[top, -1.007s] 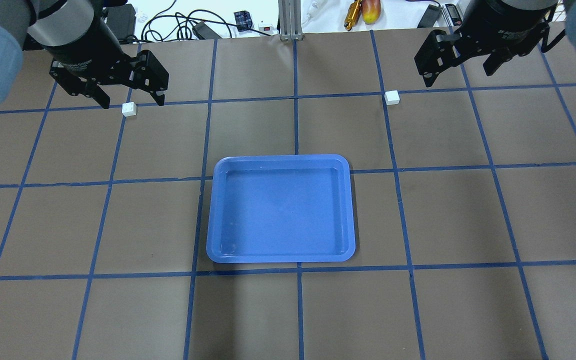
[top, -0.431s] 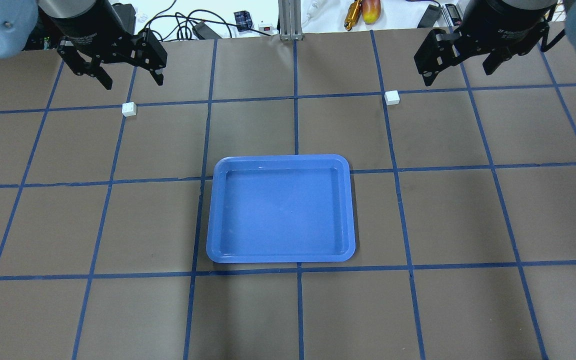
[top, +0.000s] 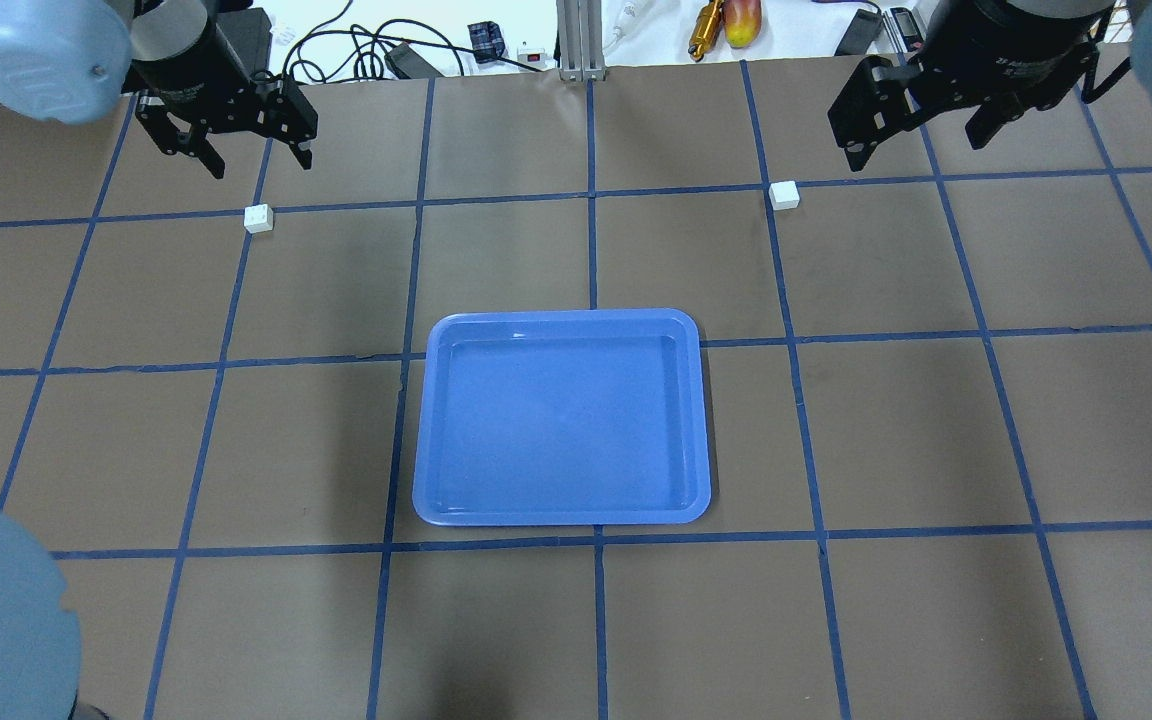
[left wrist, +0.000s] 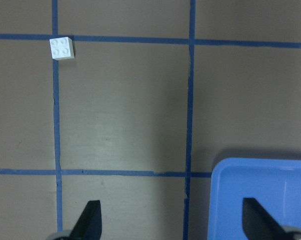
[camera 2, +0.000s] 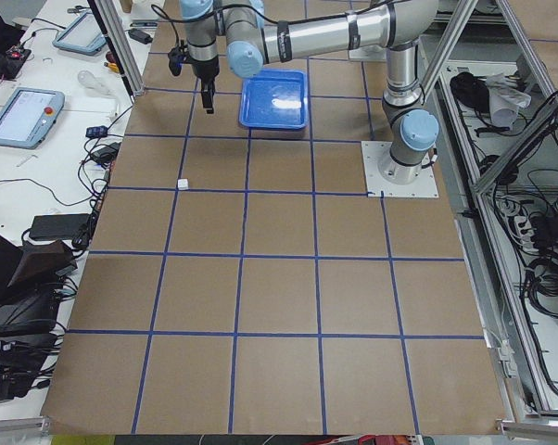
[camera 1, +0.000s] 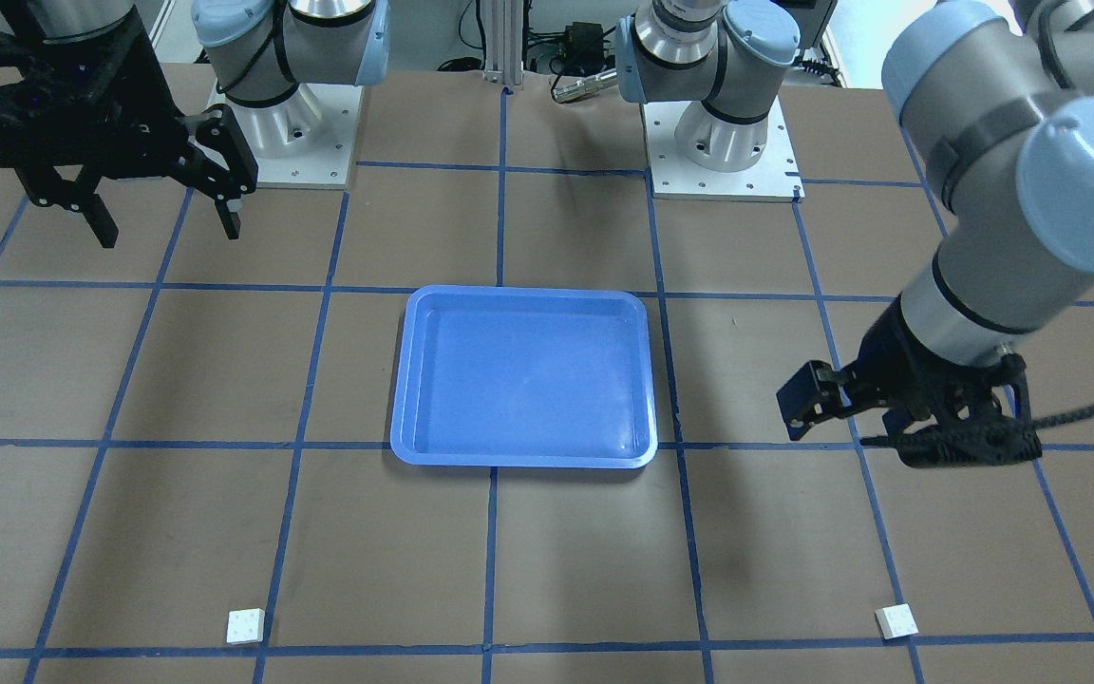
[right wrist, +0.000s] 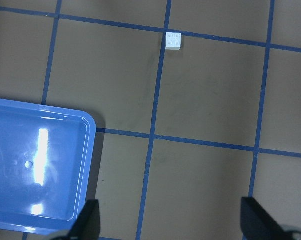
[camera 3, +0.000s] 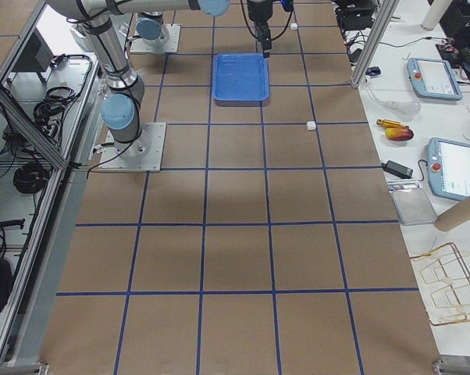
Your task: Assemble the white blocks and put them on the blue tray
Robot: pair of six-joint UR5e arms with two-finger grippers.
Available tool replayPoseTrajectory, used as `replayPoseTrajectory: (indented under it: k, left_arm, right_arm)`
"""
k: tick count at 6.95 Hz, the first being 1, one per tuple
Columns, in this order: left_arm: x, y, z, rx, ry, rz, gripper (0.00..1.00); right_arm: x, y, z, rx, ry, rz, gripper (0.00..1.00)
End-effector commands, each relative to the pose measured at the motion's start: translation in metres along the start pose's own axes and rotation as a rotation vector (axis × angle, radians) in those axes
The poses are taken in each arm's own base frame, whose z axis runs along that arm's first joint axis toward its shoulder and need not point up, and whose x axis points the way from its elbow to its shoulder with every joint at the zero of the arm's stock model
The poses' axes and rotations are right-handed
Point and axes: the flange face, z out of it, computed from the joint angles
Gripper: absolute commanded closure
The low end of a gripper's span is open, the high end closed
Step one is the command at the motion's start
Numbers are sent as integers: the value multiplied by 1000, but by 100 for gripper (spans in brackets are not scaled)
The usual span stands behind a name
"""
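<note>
The table (top: pixel 936 430) was covered in brown paper and ruled into large squares by blue tape lines (top: pixel 597 620). The blue tray (top: pixel 566 316) lay flat near the middle of it, straddling a tape crossing, with nothing in it. The two white blocks lay studs up toward the far edge, well apart from each other and from the tray: the left white block (top: pixel 258 218) on a tape crossing at far left, the right white block (top: pixel 784 195) just beside a crossing at far right.

The left gripper (top: pixel 262 166) hung above the table near the left white block with its jaws spread wide and nothing between them. The right gripper (top: pixel 916 155) hung near the right white block, its jaws likewise wide and empty.

Beyond the far edge stood a white bench strewn with black cables (top: pixel 336 45), with an aluminium post (top: pixel 576 40) rising at its centre. At the bench's right end lay touch-screen pendants (camera 3: pixel 453 166).
</note>
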Motion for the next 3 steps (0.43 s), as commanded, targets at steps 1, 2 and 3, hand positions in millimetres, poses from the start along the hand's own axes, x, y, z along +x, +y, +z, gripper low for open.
replayPoseTrajectory:
  k: [1,2,3]
  left_arm:
    - [-65,-46,79,41,-13,-3,0]
    - [-91,-55,109,25,-53,-22,0]
    - [-110,-61,128,30,-88,-30,0]
  right_arm:
    - [0,0,0,0,0,0,0]
    - [0,0,0,0,0,0,0]
    - [0,0,0,0,0,0,0]
